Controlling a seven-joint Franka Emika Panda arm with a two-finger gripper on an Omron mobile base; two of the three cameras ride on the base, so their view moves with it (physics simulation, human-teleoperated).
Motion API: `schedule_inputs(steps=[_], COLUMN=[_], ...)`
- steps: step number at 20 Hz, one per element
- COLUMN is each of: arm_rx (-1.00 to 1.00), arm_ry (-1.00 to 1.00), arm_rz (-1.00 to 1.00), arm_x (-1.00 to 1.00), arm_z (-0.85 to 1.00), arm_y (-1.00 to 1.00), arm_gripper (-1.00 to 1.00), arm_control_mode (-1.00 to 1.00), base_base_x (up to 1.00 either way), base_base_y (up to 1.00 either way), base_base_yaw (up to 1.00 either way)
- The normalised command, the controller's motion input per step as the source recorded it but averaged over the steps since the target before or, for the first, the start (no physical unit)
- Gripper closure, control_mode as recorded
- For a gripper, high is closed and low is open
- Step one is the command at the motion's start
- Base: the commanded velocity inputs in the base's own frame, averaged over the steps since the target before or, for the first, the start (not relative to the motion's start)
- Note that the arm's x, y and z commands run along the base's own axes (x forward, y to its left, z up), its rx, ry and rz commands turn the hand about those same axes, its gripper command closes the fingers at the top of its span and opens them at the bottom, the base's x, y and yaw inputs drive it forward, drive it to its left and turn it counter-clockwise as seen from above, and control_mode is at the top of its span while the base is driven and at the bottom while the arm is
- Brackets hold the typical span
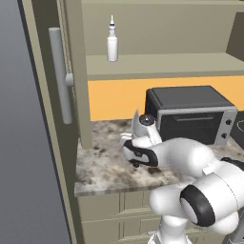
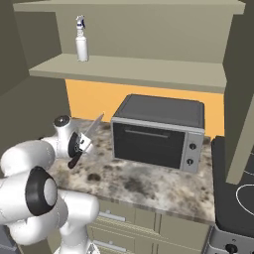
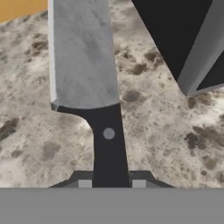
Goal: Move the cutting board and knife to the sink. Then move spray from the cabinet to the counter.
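The tool is clamped on the black handle of the knife, one fingertip on each side, so the blade sticks straight out ahead of the hand and stays clear of the arm. In the side views the knife is held up in the air above the speckled surface, blade tilted upward, which suits carrying it rather than setting it down here. A toaster oven stands just beside it on the surface. The spray stands upright on the shelf of the open cabinet, untouched, since that step likely comes later.
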Motion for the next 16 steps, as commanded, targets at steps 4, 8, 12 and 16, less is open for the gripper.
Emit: schedule_inputs(steps=[4,8,12,16], arm_rx=[0.0,0.0,0.02,0.1], arm_ry=[-0.15,-0.11,-0.08,-0.01], arm_rz=[0.0,0.0,0.0,0.0], arm_x=[-0.4,-0.46,-0.41,-0.28], arm_z=[0.25,0.17,0.3,0.52], arm_y=[-0.01,-0.11,-0.11,-0.12], arm_gripper=[1.0,1.0,1.0,1.0], arm_control_mode=[-1.0,-1.0,-1.0,-1.0], base_base_x=[0.0,0.0,0.0,0.0], base_base_y=[0.0,0.0,0.0,0.0], base_base_yaw=[0.0,0.0,0.0,0.0])
